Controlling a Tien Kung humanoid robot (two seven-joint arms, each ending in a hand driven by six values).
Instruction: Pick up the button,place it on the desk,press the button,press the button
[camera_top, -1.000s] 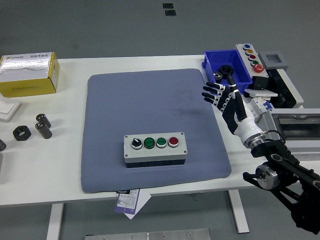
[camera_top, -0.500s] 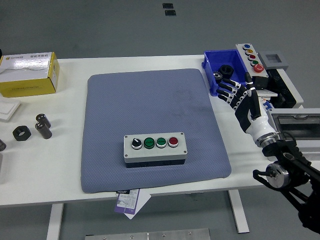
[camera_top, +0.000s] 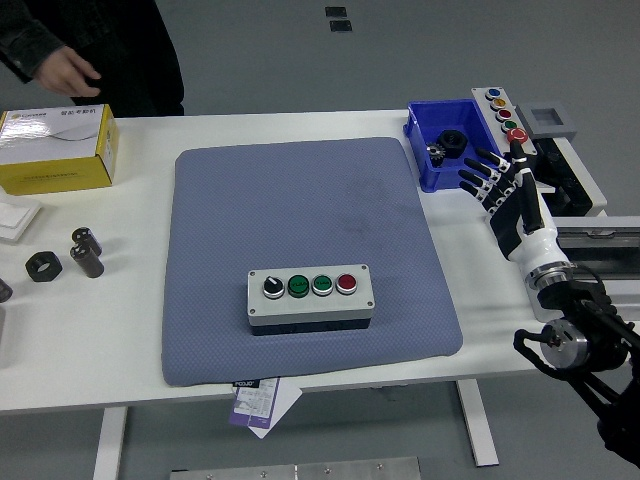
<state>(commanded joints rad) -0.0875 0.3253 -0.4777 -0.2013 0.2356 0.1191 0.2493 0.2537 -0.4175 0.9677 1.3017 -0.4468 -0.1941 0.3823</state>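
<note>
A paper slip (camera_top: 255, 400) is hanging off the worktop's (camera_top: 130, 340) near edge, under the grey mat (camera_top: 300, 220). On the mat's near half the button box (camera_top: 311, 297) is sitting flat, its four buttons facing up. The right robot hand (camera_top: 497, 180) is hovering near the right edge, fingers spread and holding nothing, well apart from the box. Risk, as I judge it: sweeping across, those fingers could be clipping the blue bin (camera_top: 452, 140) or the second button panel (camera_top: 504, 115) just beside them. At the far left corner, a person's hand (camera_top: 68, 70) is reaching over the yellow carton (camera_top: 58, 148), with black nuts (camera_top: 62, 257) lying nearer.
</note>
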